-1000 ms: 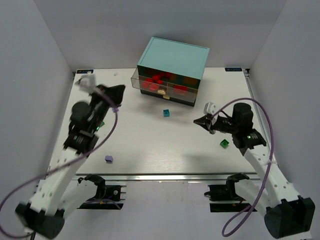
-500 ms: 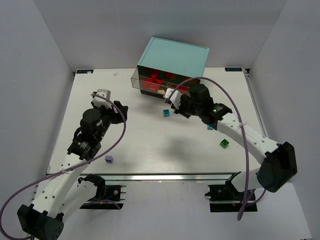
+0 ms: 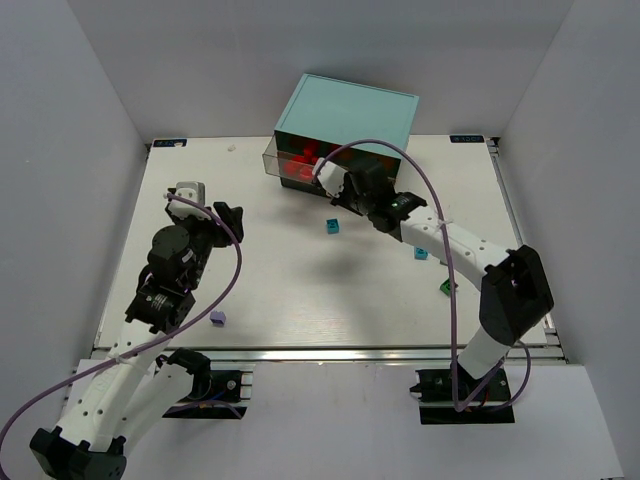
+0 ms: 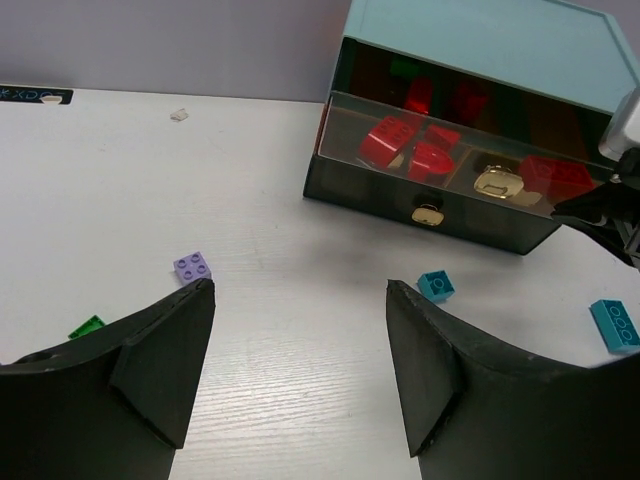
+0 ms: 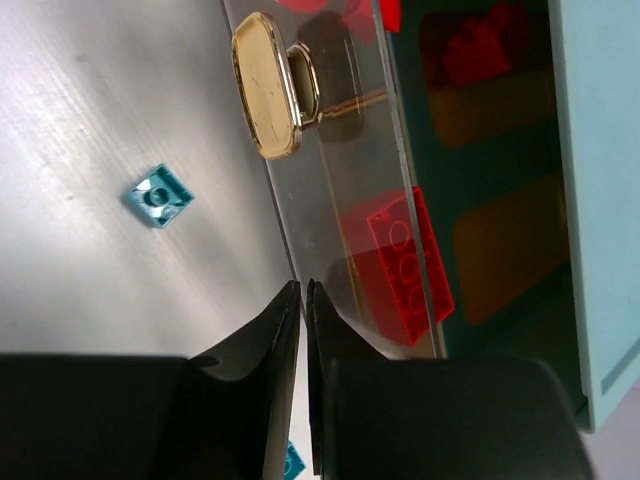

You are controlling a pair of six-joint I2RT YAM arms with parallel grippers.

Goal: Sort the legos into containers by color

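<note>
**White table** (image 3: 300, 290): carries everything else.

**Light-teal cabinet** (image 3: 345, 115): stands at the table's far edge and is the reference for all places below.

**Drawer** (image 4: 370, 200): clear-sided with a clear front, drawn out of the cabinet towards me. It has a tan handle (image 5: 262, 85) on its front.

**My right gripper** (image 5: 303, 285): sits at the drawer's front, just below the handle in the wrist view. Its jaws are drawn almost together, leaving only a thin slit, and I see nothing between them.

**My left gripper** (image 4: 298, 290): is released, with the jaws wide apart and empty. It hangs well to the left of the cabinet and points towards it.

**Red legos** (image 4: 400, 140): lie inside the open drawer.

**Teal lego** (image 3: 333, 226): lies just in front of the drawer.

**Second teal lego** (image 3: 421, 253): lies farther out, in front of the cabinet's right corner.

**Green lego** (image 3: 447, 287): lies nearer me than the second teal one.

**Lavender lego** (image 3: 217, 319): lies well apart from the cabinet, towards the table's near left.

**Another green lego** (image 4: 87, 326): lies left of the lavender one in my left wrist view.
</note>
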